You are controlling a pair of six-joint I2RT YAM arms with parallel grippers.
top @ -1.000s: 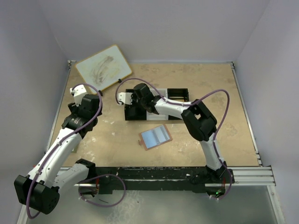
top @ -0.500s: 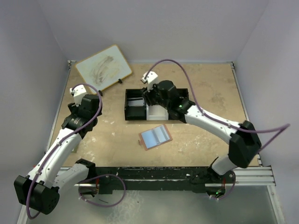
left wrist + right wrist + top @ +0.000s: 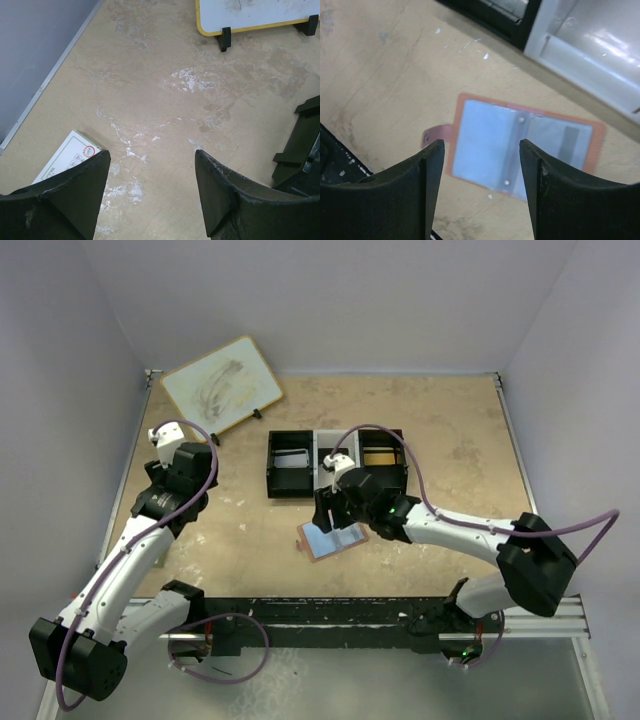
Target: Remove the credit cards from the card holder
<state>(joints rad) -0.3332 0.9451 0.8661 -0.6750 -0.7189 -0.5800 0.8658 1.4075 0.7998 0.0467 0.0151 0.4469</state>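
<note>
Risk first: the credit cards (image 3: 566, 142) sit flat inside clear sleeves of the card holder (image 3: 335, 538), and only one dark stripe shows through the right sleeve. How many cards remain cannot be told. A pinch from above would likely catch sleeve and card together and lift the whole holder. Nothing restrains the holder, so a sideways push could slide it across the table (image 3: 450, 430).

Position: the holder lies open, face up, just in front of the tray (image 3: 270, 468). The right gripper (image 3: 479, 147) hovers directly above it, jaws spread and holding nothing, with the left page and the spine between its fingers. The left gripper (image 3: 151, 157) is also spread and unloaded, well apart to the left.
</note>
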